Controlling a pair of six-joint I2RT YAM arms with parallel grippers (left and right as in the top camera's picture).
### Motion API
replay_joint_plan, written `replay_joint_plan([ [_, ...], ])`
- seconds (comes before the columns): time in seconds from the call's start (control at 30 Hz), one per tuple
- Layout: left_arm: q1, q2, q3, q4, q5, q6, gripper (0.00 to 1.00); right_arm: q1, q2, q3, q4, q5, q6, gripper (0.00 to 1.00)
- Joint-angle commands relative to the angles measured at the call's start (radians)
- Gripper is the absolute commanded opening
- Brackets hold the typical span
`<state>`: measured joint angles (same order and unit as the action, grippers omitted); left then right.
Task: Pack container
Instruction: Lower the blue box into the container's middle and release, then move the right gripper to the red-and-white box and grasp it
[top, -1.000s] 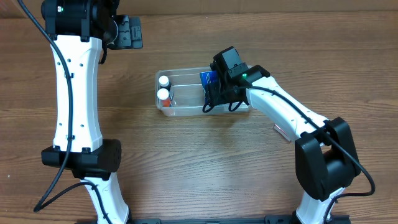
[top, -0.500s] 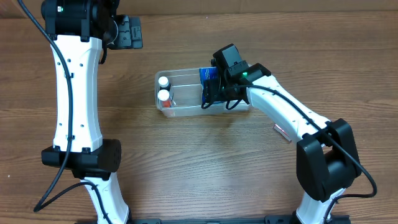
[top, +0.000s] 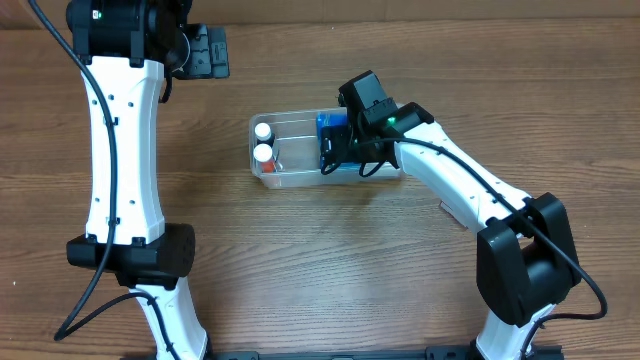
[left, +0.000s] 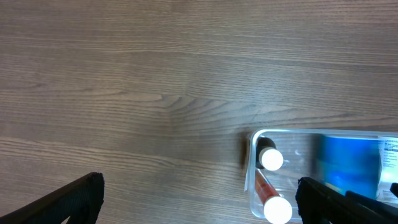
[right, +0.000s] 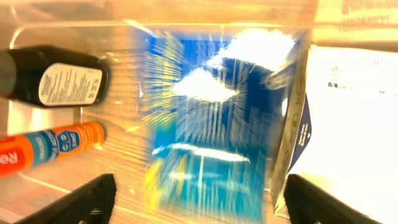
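The clear container (top: 300, 116) sits mid-table. Two white-capped bottles (top: 263, 142) lie at its left end: a black one (right: 59, 78) and an orange one (right: 50, 146). A blue box (right: 217, 124), blurred by motion, lies loose inside it, beside a white box (right: 348, 106). My right gripper (top: 335, 152) hovers over the container's right half. Its jaws stand wide open on either side of the blue box (top: 332, 132) without touching it. My left gripper (top: 203, 50) is open at the far left, away from the container (left: 252, 162), holding nothing.
A small pale object (top: 452, 210) lies on the wood table under the right arm's forearm. The tall white left arm (top: 120, 150) stands along the table's left side.
My right gripper has opened wider, letting go of the blue box, which now drops into the container. The right arm has edged slightly left. The left arm has not moved.
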<state>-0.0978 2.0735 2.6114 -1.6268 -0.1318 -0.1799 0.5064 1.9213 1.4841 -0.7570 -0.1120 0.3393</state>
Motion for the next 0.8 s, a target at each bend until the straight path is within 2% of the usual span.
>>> replay_joint_plan([
  [0.0,-0.001,0.001,0.013,0.004,0.002,0.015,1.00,0.005,-0.044,0.032,0.001,-0.006,0.005,1.00],
  [0.23,-0.001,0.001,0.013,0.004,0.002,0.015,1.00,-0.002,-0.059,0.067,-0.023,0.066,0.005,1.00],
  [0.37,-0.001,0.001,0.013,0.005,0.002,0.015,1.00,-0.055,-0.116,0.228,-0.164,0.239,0.009,1.00],
  [0.47,-0.001,0.001,0.013,0.005,0.002,0.015,1.00,-0.184,-0.172,0.362,-0.360,0.420,0.246,1.00],
  [0.57,-0.001,0.001,0.013,0.005,0.002,0.015,1.00,-0.364,-0.191,0.365,-0.507,0.393,0.421,1.00],
  [0.63,-0.001,0.001,0.013,0.005,0.002,0.015,1.00,-0.484,-0.189,0.327,-0.585,0.308,0.477,1.00],
  [0.77,-0.001,0.001,0.013,0.009,0.002,0.015,1.00,-0.608,-0.189,0.193,-0.592,0.218,0.465,1.00],
])
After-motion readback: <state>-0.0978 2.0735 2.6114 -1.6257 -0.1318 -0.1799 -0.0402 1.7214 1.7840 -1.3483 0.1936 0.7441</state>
